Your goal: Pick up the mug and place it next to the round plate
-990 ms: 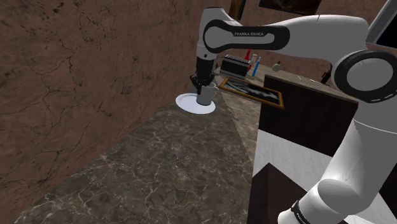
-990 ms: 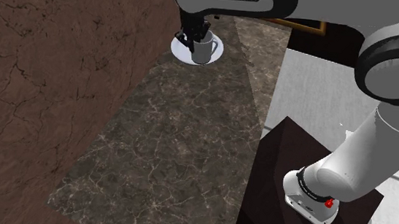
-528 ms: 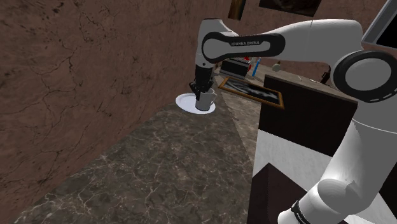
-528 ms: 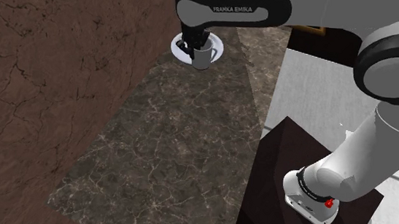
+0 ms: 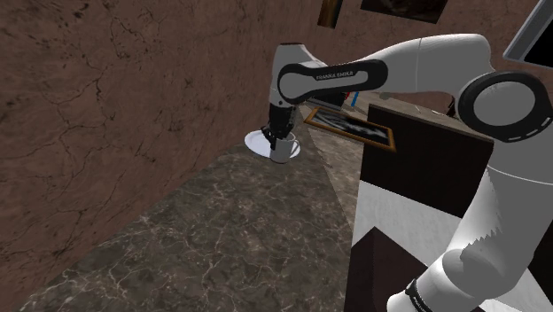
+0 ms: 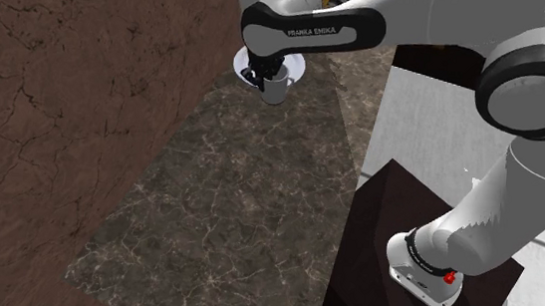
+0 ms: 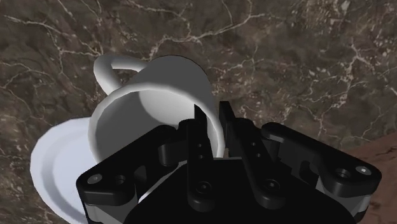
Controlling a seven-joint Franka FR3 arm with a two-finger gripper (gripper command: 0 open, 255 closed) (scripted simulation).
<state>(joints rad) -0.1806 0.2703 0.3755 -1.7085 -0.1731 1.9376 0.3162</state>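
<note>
Clasping mug (image 7: 147,95) rim, gripper (image 7: 212,116) at plate (image 7: 54,167) edge

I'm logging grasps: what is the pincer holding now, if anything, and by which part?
The mug, pinched by the pincer at its rim, one finger inside the wall and one outside, roughly opposite the handle.

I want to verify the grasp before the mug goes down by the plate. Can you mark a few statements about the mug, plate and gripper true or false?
1. The gripper clasps the mug by its rim. True.
2. The mug is black. False: it is white.
3. The round plate lies on a dark veined counter. True.
4. The mug lies tipped on its side. False: it is upright, its mouth facing the gripper.
5. The fingers pinch the handle. False: they pinch the wall, and the handle is on the opposite side.
</note>
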